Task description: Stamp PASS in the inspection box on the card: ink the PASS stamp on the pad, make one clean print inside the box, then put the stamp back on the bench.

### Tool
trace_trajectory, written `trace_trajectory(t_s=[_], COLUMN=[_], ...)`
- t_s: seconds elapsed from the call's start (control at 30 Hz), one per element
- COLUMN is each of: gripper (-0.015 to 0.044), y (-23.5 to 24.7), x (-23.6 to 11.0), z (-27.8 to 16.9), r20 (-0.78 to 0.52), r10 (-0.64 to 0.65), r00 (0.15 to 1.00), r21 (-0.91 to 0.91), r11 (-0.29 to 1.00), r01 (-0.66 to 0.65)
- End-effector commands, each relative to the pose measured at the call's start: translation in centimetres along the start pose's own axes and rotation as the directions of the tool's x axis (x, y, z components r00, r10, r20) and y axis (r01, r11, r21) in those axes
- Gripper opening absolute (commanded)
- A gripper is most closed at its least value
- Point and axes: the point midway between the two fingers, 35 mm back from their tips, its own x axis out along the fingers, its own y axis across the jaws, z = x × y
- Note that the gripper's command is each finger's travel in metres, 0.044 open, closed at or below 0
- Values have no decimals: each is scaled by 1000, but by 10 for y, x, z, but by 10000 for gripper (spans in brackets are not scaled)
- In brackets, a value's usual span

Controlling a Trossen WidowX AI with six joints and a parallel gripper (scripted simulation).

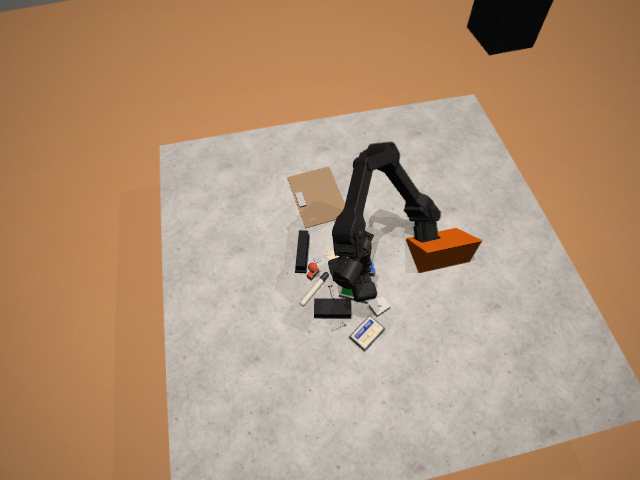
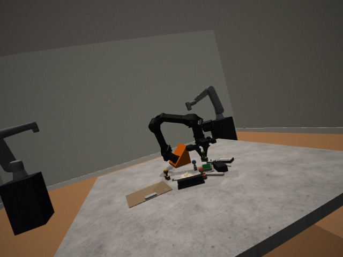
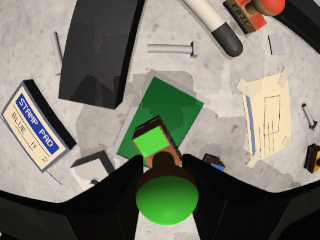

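Note:
My gripper (image 2: 203, 154) (image 3: 162, 161) is shut on the green-handled stamp (image 2: 204, 159) (image 3: 167, 200), holding it upright by its neck; its word cannot be read. The stamp hangs a little above the open green ink pad (image 1: 346, 292) (image 2: 206, 166) (image 3: 172, 107). The cream card (image 1: 330, 254) (image 2: 186, 175) (image 3: 255, 110) is taped down, right of the pad in the wrist view. Its outlined box shows no print. The stamp's underside is hidden.
A tin marked STAMP PAD BLUE (image 1: 367, 333) (image 3: 37, 127), a black block (image 1: 332, 308) (image 3: 100, 50), a marker (image 1: 313, 290) (image 3: 207, 17), bolts and a red FAIL stamp (image 2: 201, 170) (image 3: 242, 16) lie around. Blue (image 2: 193, 162) and yellow (image 2: 166, 172) stamps stand nearby.

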Motion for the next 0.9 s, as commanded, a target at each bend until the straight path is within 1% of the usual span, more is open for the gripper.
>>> trace_trajectory(t_s=[0.0,0.2,0.37,0.87], gripper=[0,0,0,0], y=[1,1,-3,-91], x=[-10,-19,-21,-23], z=[0,-1,0,12], r20=[1,1,1,3], r10=[6,6,6,6], r00=[1000,1000,1000,1000], r21=[4,4,13,229], r11=[1000,1000,1000,973], r01=[-6,-6,-6,-7])
